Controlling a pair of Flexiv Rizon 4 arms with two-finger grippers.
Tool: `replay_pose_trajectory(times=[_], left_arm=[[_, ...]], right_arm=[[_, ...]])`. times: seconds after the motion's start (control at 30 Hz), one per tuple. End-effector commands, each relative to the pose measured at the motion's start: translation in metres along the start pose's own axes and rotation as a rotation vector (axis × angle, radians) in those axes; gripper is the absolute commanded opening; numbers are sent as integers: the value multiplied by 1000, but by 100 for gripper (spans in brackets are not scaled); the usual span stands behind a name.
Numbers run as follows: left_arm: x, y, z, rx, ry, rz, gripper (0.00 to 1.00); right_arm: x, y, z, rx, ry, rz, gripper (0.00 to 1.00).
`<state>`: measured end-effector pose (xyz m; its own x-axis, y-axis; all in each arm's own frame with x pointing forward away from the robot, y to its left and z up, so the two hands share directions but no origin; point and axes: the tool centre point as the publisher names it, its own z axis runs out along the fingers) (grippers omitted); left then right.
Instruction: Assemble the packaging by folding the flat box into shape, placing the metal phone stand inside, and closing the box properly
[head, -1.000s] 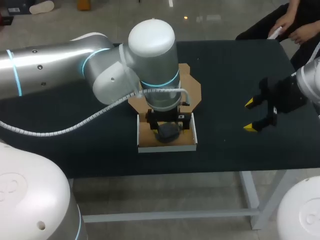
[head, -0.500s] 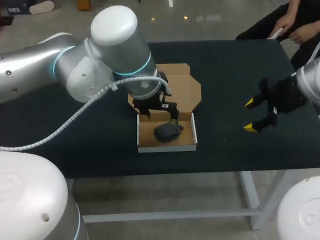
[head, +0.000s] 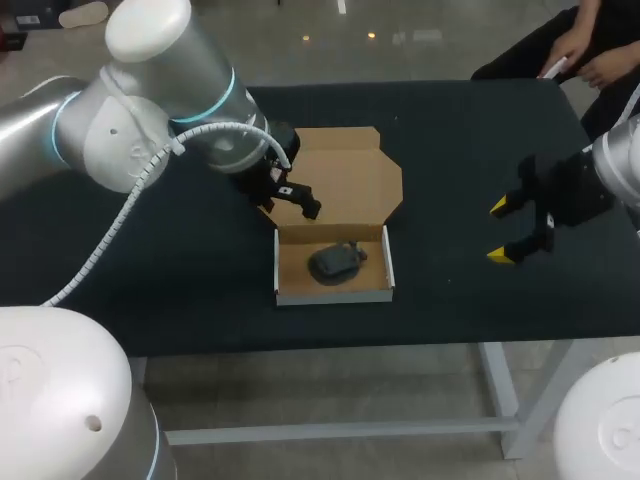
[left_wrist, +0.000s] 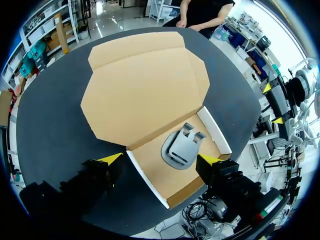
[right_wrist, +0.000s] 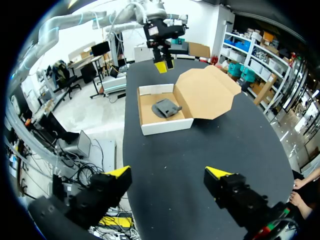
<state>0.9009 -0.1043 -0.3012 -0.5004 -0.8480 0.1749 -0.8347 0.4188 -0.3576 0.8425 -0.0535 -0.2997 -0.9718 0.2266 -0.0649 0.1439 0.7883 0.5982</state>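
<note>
Box: the box (head: 335, 296) sits folded into a shallow white-walled tray near the middle of the black table (head: 150, 260), open on top
Lid: the brown lid (head: 350, 180) lies back flat on the table behind the tray, joined along the tray's rear edge; in the head view its left corner is covered by the left gripper
Phone stand: the phone stand (head: 335, 262) lies inside the tray on the floor; from the head view only a dark lump, in the left wrist view (left_wrist: 182, 147) a grey plate with two prongs toward the lid
Left gripper: the left gripper (head: 290, 203) hangs above the tray's rear left corner, fingers spread wide and holding nothing; its yellow tips show only in the wrist views (left_wrist: 160, 159)
Right gripper: the right gripper (head: 500, 232) is over bare table well to the right of the box, fingers apart and empty; its arm is cut off at the view's edge
</note>
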Motion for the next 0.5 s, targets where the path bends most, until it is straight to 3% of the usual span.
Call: replay_pose_trajectory(times=[0.03,0.23,0.5], left_arm=[[-13,-4,-4,-6,35,34,100],[-37,-11,-10,10,49,90,100],[-76,-17,-17,47,125,190,100]], right_arm=[[0,-1,0,-5,1,-2,100],[0,-1,0,-5,1,-2,100],[0,-1,0,-5,1,-2,100]])
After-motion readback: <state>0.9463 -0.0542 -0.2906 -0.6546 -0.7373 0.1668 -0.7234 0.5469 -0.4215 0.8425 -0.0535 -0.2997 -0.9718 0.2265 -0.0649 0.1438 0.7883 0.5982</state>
